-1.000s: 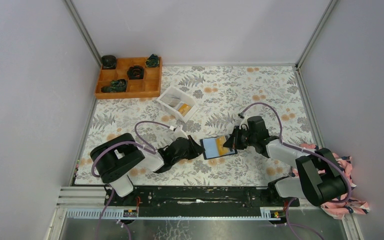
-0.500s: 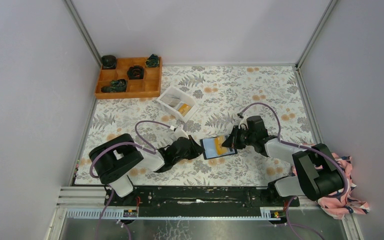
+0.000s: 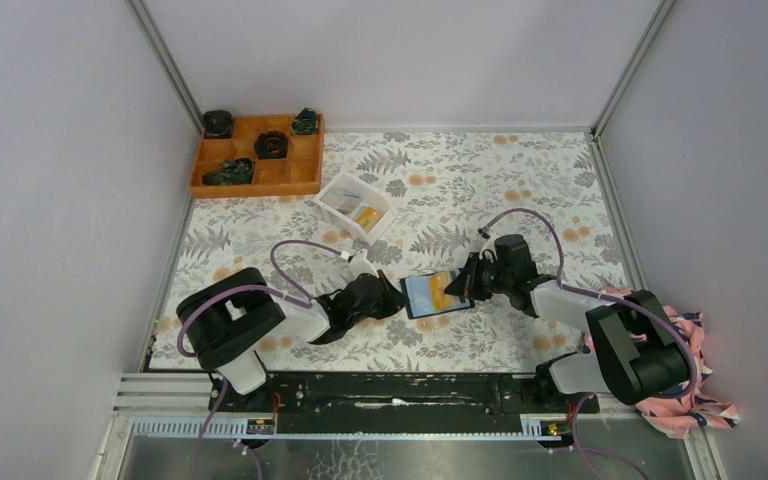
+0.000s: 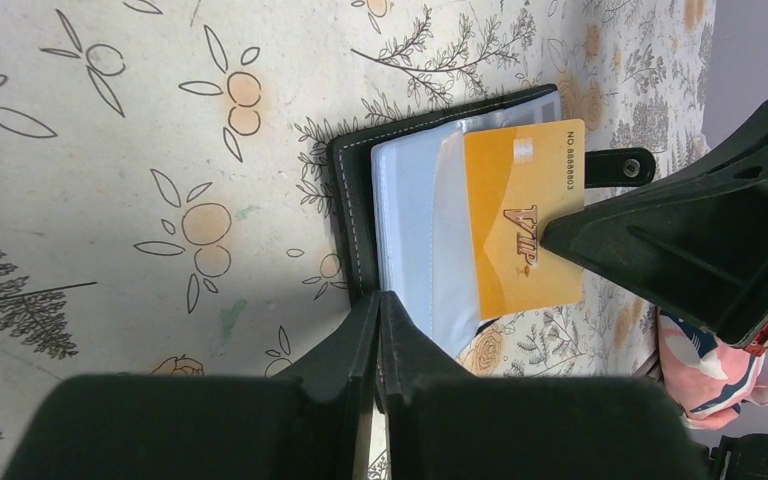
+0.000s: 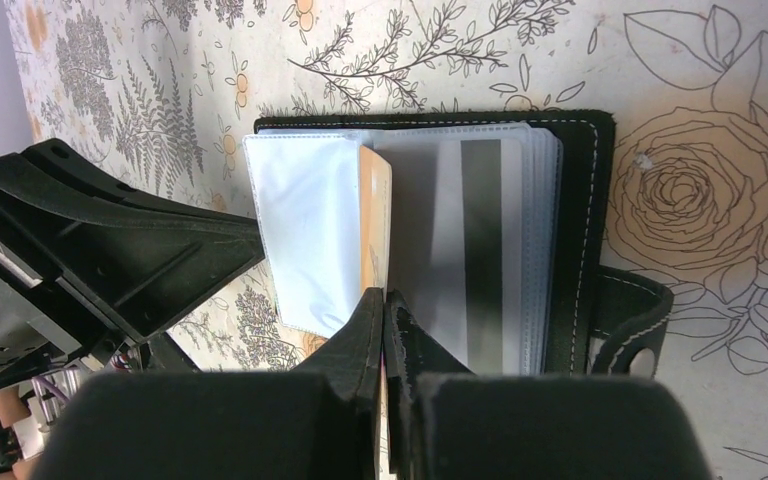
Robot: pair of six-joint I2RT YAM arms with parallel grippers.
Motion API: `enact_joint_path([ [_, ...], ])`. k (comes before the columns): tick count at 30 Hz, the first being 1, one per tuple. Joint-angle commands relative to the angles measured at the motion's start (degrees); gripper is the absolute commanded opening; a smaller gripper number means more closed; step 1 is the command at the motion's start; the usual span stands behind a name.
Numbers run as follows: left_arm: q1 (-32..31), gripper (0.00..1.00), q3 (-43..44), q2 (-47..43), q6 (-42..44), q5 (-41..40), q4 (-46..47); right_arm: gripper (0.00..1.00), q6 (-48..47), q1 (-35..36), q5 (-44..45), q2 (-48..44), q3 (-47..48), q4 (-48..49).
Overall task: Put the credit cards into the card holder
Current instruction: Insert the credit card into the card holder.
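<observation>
— How many cards do you count?
— Three for certain. One orange card point(image 4: 517, 222) sits partway in a clear sleeve of the card holder point(image 4: 353, 190), nipped edge-on by the closed fingers of the right gripper point(image 5: 384, 300). One grey card point(image 5: 460, 250) with a dark stripe lies in another sleeve. A second orange card point(image 3: 367, 217) lies in the white tray point(image 3: 341, 221), farther back and left.
— And the holder?
— Just one, lying open at the near middle of the table point(image 3: 520, 190), between the two grippers. The left gripper point(image 4: 378, 305) has its fingers pressed together on the holder's left edge.
— Anything else?
— One orange box point(image 3: 300, 172) at the far left, holding four dark objects point(image 3: 271, 145).
</observation>
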Motion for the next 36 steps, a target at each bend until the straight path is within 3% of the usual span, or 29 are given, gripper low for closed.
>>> enact_joint_path([
  [1, -0.5, 0.10, -0.2, 1.2, 1.6, -2.5, -7.9, 0.00, 0.4, 0.1, 3.6, -0.3, -1.3, -2.4],
  [16, -0.9, 0.00, 0.3, 1.2, 1.8, -3.6, -10.3, 0.00, 3.3, 0.1, 1.9, 0.9, -4.3, 1.5],
  [26, -1.0, 0.00, 1.1, 2.0, 1.9, -3.7, -11.4, 0.00, 10.3, 0.1, -1.9, -0.8, -8.2, 9.3],
  [36, -1.0, 0.00, 1.0, 1.6, 1.9, -4.0, -12.0, 0.00, 9.3, 0.1, 5.5, -6.2, -6.7, 2.4],
])
